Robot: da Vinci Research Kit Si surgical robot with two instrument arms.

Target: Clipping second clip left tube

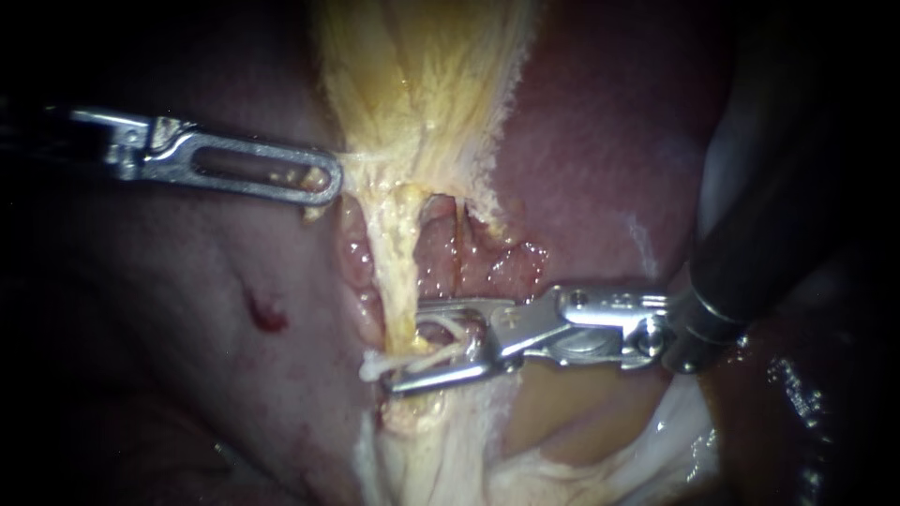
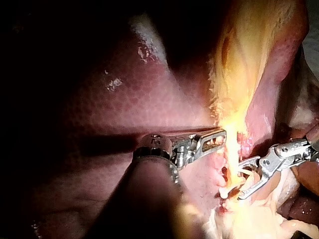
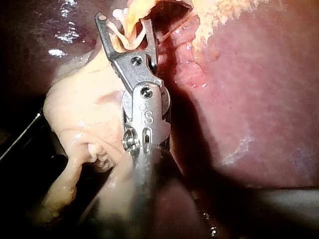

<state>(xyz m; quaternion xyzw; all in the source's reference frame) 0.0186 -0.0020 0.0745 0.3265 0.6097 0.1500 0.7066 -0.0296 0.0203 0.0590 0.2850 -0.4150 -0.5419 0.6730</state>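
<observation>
The left tube is a pale yellow strand that runs down from the yellow gallbladder tissue. My right instrument reaches in from the right, its jaws apart and straddling the tube low down. A white clip sits between the jaws, with its legs on either side of the tube; the right wrist view shows the clip in the same place. My left instrument is shut on the yellow tissue at the tube's top and holds it taut. The left wrist view shows both instruments, left and right.
A thinner reddish tube runs just right of the left tube. Dark red liver lies behind and to the right. A small blood spot marks the tissue on the left. Pale fatty tissue lies below the jaws.
</observation>
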